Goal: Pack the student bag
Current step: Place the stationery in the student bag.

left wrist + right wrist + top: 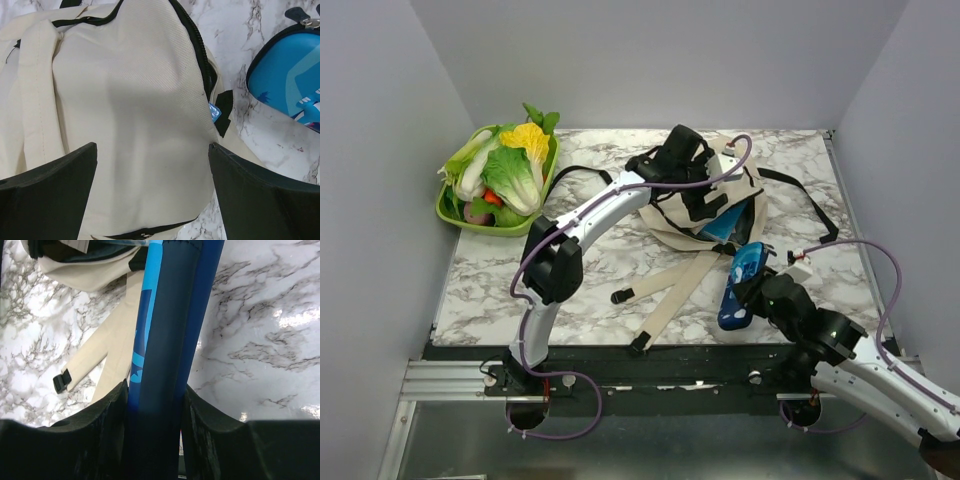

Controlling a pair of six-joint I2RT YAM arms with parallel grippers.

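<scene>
The marble bench [580, 285] is closed in by grey walls on the left, back and right, and its near edge ends at the metal rail carrying the arm bases. A green tray [460, 220] of vegetables [510, 170] fills the far left corner. Bare marble lies open in front of the tray along the near left, and again in a strip by the right wall.

The student bag [670, 218] lies slumped at the far middle of the bench. Its black strap [800, 195] trails toward the right wall, and its long beige straps [95, 352] run toward the near edge, one ending in a black tip [61, 381].

The left end effector [152, 147] hangs directly above the bag's cream cloth, released, with its jaws spread wide to either side of the panel. Whether the fingers touch the cloth cannot be told. The black zipper [192, 35] curves along the panel's right side.

The right end effector [154, 390] is clenched on a blue pencil case [740, 285], held on edge between the fingers. It is just right of the beige straps, near the bench's front. The case points toward the bag's near right side; whether it touches the bag cannot be told.

A corner of a large flat blue item in the bag peeks out beside the zipper, its print too small to read. The pencil case shows lighter blue shapes on dark blue, with no legible writing.
</scene>
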